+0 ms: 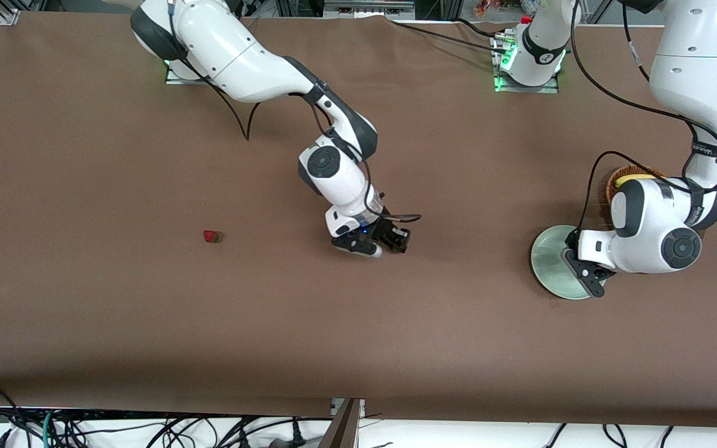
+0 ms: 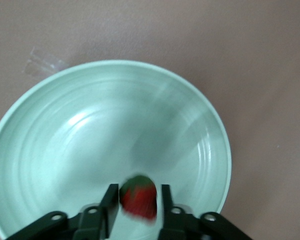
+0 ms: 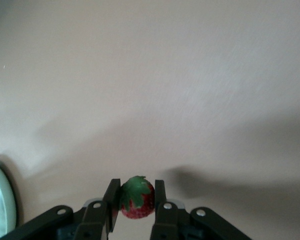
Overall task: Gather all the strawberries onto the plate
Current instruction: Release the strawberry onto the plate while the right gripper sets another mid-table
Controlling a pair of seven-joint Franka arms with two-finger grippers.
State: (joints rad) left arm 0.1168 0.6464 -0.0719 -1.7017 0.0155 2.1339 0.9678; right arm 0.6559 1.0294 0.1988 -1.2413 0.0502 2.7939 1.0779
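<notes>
The right pincer (image 3: pixel 137 200) grips a strawberry (image 3: pixel 137 198) above the brown table (image 3: pixel 155 85).

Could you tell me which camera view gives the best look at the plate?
The left wrist view: the plate nearly fills it, bare beneath the left end effector and its strawberry. The front view has it half hidden by that arm; the right wrist view catches only a rim sliver.
</notes>
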